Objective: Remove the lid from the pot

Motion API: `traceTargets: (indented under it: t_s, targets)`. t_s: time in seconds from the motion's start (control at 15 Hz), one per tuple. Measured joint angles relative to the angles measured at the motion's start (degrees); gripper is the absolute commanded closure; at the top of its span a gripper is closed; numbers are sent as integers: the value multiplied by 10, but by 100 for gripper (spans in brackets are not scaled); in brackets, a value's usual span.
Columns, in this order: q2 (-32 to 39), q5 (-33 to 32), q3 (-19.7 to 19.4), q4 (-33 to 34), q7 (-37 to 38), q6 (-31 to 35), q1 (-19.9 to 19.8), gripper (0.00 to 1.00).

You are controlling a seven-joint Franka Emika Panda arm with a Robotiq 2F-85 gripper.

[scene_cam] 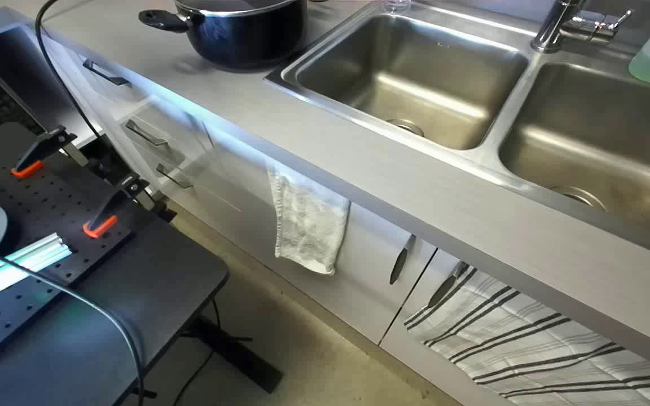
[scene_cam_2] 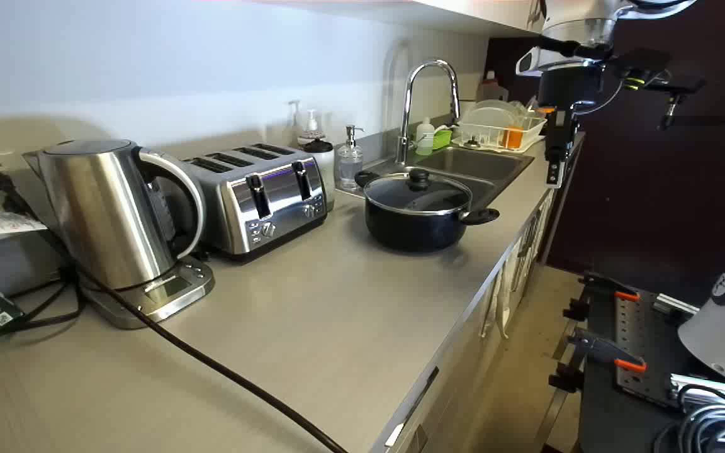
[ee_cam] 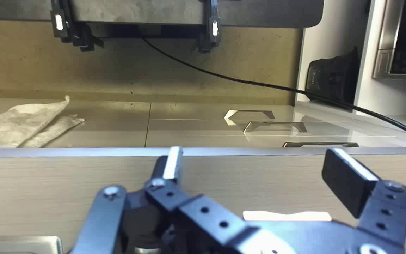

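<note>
A: In an exterior view, what do we get of the pot (scene_cam: 249,39)?

B: Its glossy side, at the top of the frame, just beside the steel sink (scene_cam: 404,51), with a black handle (scene_cam: 161,20) reaching left. The border cuts off most of the lid (scene_cam: 232,5), but we catch glass and rim on top.

A: And those clamps (scene_cam: 113,204) at the left?

B: They press on the perforated board (scene_cam: 48,203), we'd guess to keep it from shifting under load.

A: Where is the gripper (scene_cam_2: 554,170), in an exterior view?

B: At upper right, pointing down, well apart from the pot at centre. We can't tell its spread from that side. The lid sits level on the pot, its black knob (scene_cam_2: 419,178) up in the middle — the natural thing to grasp. The pot stands right of the toaster (scene_cam_2: 262,198) on the counter (scene_cam_2: 287,302), probably to leave room for a grasp from above.

A: Then the wrist view?

B: The fingers (ee_cam: 347,181) stand in the lower half, wide apart, counter visible between them and nothing held. Neither pot nor lid shows. We think they're spread to go astride the knob, so the next move calls for travel to the lid, then a descent — too deep, and they could strike the glass.
</note>
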Motion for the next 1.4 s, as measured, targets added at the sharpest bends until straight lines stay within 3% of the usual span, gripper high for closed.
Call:
traceTargets:
  t_s: [0.67, 1.4]
  targets:
    - [2, -2, 1, 0, 0, 5, -1, 0]
    - [84, -55, 24, 37, 37, 119, -18, 0]
